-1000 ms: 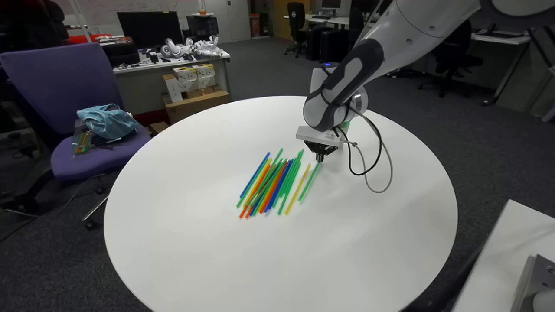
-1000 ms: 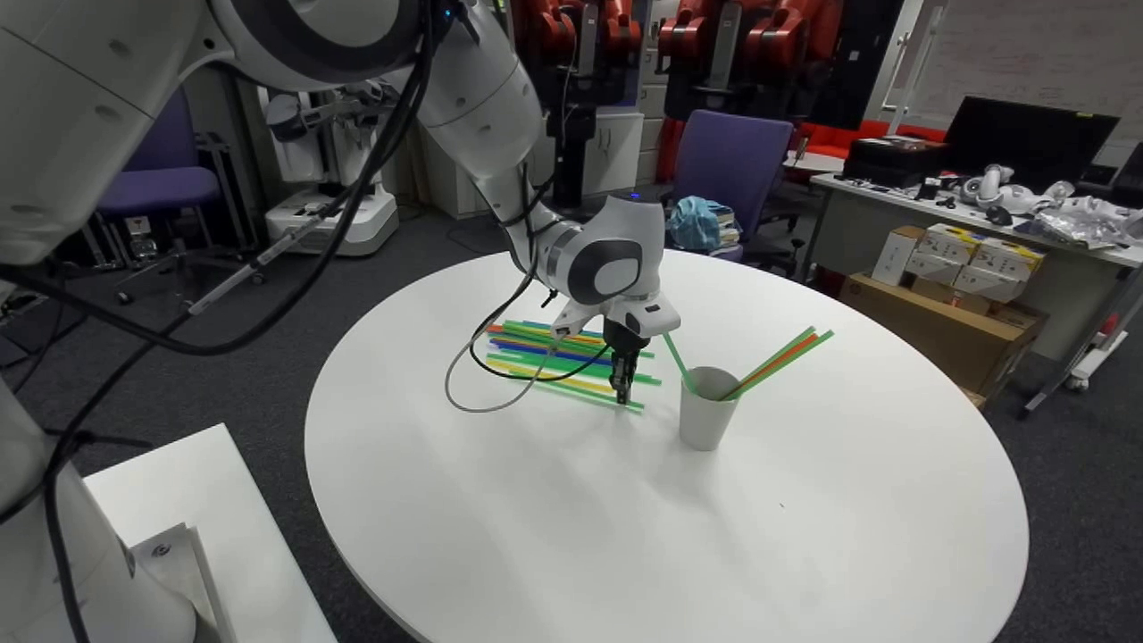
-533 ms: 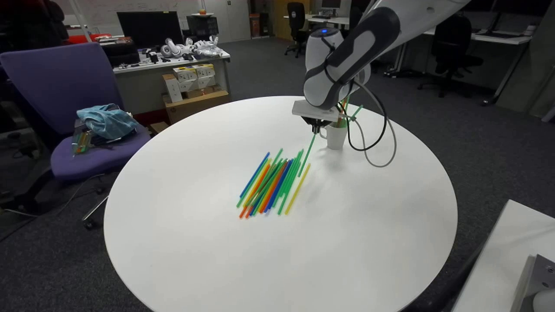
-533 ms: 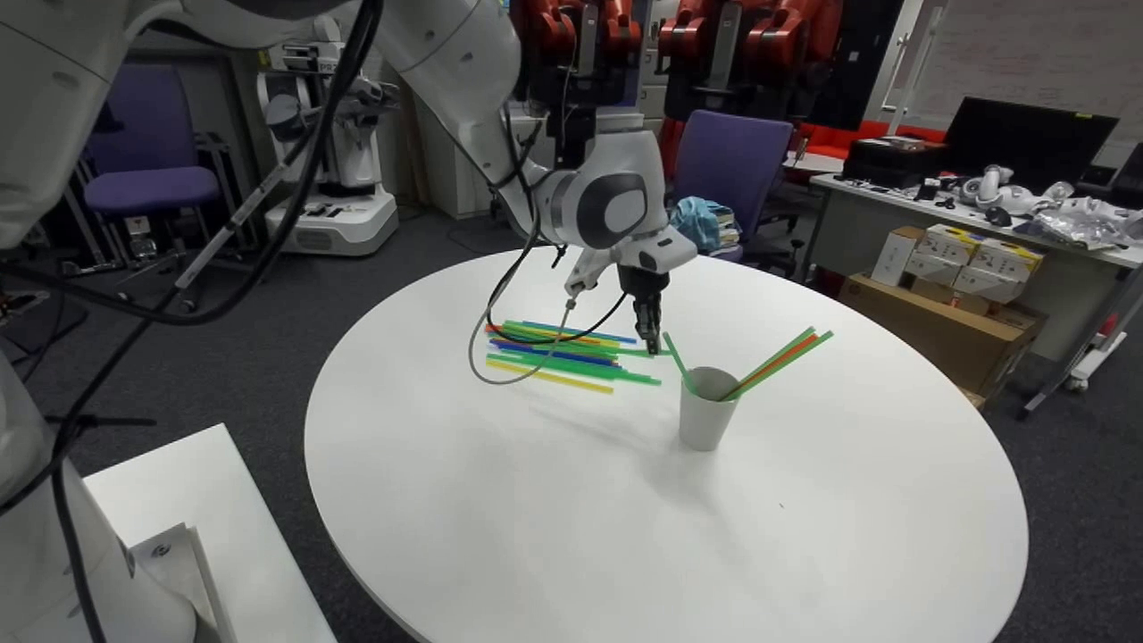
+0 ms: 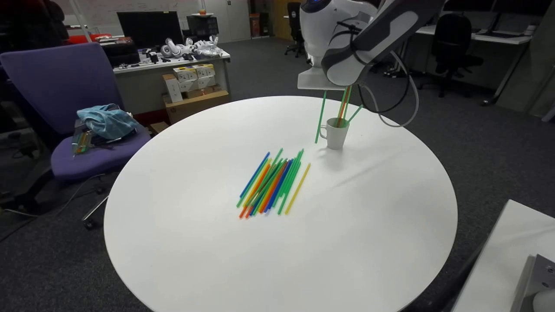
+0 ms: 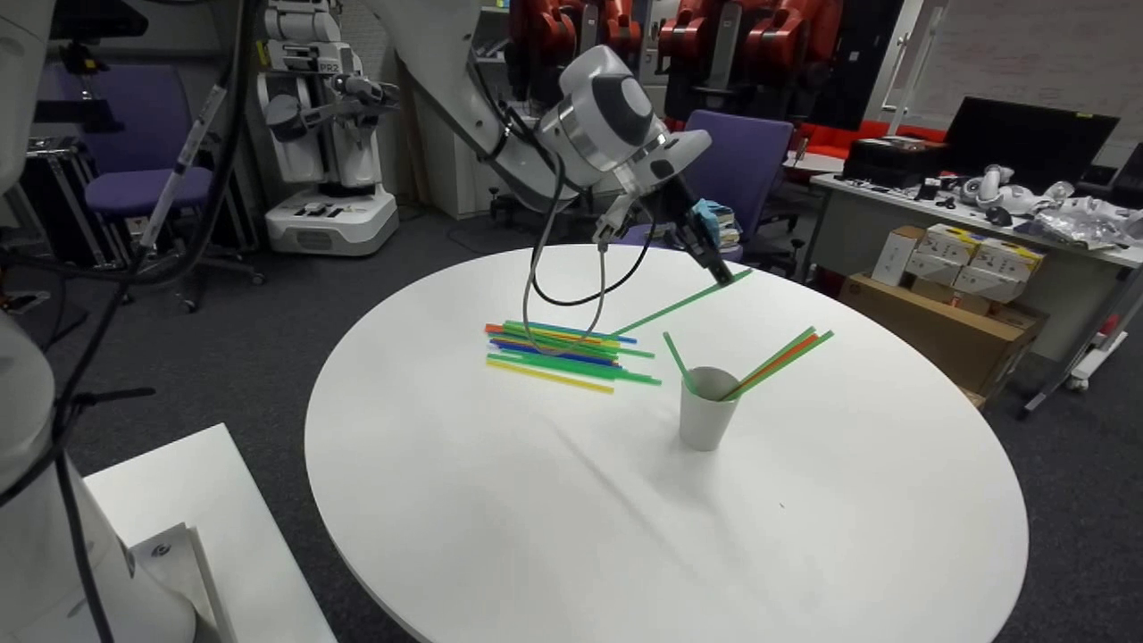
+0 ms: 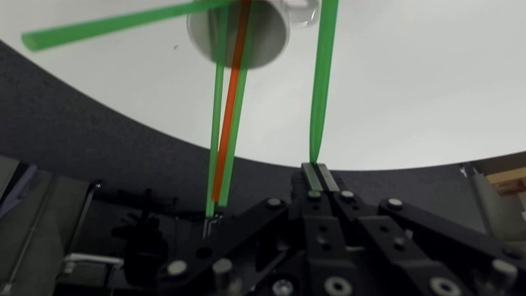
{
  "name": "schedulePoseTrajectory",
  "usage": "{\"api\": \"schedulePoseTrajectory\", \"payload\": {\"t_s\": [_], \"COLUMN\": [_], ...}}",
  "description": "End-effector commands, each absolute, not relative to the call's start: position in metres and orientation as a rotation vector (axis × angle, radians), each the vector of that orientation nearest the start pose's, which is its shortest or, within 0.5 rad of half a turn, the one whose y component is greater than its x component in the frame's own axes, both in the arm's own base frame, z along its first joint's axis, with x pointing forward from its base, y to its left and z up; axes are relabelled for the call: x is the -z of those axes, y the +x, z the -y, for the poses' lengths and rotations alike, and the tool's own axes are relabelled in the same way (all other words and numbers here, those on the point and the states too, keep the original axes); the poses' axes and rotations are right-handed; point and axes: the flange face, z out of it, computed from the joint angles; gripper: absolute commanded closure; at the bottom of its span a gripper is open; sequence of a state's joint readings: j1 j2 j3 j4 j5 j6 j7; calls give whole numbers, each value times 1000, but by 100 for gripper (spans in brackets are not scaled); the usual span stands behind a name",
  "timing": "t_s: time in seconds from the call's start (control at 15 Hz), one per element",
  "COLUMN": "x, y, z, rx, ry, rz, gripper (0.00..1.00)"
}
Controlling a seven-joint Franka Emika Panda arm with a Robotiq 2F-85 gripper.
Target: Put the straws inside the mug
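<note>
The wrist view shows your fingers (image 7: 311, 176) pinching a green straw (image 7: 322, 74), raised higher than before and outside the white mug (image 6: 705, 421); in an exterior view the arm (image 5: 347, 60) hides that grip.

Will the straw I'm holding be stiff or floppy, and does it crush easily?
The held straw is likely fairly stiff lengthwise: it juts nearly straight from the hand. Its wall probably crushes easily, as it looks pinched flat at the grip. Held near one end, it may pivot if its free end hits the mug.
</note>
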State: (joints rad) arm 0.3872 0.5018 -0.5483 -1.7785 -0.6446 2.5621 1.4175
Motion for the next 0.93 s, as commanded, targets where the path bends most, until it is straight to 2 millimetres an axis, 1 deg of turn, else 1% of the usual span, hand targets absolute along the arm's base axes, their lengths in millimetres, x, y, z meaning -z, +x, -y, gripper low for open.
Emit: {"api": "schedulePoseTrajectory", "payload": {"t_s": [0.0, 0.27, 0.4, 0.53, 0.6, 0.73, 0.87], "x": [-375, -388, -389, -385, -380, -359, -338], "y": [672, 666, 663, 660, 658, 654, 651], "z": [68, 72, 71, 69, 67, 61, 57], "rx": [1411, 1783, 1962, 2137, 2214, 2300, 2295], "ry": [-2926, -2859, -2811, -2763, -2758, -2763, -2796], "rz": [-1634, -1708, -1751, -1773, -1784, -1813, -1839], "gripper": [100, 100, 100, 100, 100, 100, 100]}}
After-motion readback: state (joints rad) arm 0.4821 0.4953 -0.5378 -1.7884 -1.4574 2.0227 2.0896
